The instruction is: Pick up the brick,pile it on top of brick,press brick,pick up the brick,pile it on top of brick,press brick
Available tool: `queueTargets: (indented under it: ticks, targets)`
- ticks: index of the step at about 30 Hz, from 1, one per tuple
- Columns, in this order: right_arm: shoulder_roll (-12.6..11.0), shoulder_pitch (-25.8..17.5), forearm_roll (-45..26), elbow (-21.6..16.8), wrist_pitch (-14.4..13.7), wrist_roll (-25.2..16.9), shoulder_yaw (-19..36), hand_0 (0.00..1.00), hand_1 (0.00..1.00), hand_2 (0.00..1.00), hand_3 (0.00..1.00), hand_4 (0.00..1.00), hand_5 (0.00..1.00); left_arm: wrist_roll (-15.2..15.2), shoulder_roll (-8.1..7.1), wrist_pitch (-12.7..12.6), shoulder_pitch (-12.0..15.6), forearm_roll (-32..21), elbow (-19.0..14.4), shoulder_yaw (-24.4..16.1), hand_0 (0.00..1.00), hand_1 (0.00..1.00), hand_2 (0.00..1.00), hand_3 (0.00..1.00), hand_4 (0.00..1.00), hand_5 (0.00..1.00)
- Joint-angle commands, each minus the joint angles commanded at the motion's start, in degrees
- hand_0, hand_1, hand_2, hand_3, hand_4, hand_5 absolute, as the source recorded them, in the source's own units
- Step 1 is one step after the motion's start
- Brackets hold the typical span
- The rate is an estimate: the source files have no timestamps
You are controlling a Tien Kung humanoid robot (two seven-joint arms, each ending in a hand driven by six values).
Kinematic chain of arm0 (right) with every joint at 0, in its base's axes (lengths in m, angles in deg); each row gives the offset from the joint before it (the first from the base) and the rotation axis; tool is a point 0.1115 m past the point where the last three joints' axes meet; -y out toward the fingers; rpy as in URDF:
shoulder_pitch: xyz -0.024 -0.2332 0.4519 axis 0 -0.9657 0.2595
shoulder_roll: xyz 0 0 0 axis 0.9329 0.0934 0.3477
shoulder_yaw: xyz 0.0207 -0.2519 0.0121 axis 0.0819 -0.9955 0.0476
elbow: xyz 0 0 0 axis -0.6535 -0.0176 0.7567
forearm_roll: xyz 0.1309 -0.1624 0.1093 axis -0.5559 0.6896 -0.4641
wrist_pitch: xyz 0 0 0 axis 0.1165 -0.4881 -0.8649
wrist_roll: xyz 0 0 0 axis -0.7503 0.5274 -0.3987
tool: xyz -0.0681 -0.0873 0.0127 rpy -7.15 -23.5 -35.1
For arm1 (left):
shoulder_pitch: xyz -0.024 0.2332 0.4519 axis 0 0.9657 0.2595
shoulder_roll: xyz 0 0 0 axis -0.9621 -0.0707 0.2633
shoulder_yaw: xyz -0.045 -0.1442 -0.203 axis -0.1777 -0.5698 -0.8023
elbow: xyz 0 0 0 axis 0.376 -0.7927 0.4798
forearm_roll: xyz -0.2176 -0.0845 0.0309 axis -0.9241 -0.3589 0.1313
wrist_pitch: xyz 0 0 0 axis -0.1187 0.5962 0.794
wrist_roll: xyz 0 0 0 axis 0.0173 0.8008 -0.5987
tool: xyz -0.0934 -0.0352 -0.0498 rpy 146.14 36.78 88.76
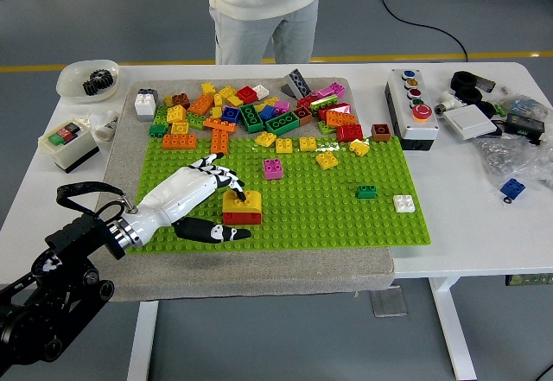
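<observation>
A yellow brick [243,200] sits stacked on a red brick [242,218] on the green baseplate [346,212]. My left hand [216,195] lies beside the stack on its left. Its fingertips [233,178] reach over the yellow brick's top left edge and the thumb [216,231] lies on the plate below the red brick. The fingers are spread and grasp nothing. A pink brick [273,168], a small green brick [366,191] and a white brick [403,203] stand loose on the plate. My right arm is out of sight.
A pile of several loose bricks [259,109] lies along the baseplate's far edge. A button box [411,104] stands at the right, a switch box [67,142] and a bowl of gears [89,79] at the left. A person [259,9] stands at the far side.
</observation>
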Motion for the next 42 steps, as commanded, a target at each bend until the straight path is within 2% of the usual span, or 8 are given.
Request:
queueTargets:
  ticks: [42]
  targets:
    - [0.1, -0.14, 0.2, 0.0, 0.1, -0.03, -0.12, 0.741, 0.648, 0.712, 0.581, 0.808, 0.37, 0.35, -0.05, 0.37, -0.02, -0.1, 2.77, 0.66, 0.998, 0.818, 0.746, 0.602, 0.977, 0.862]
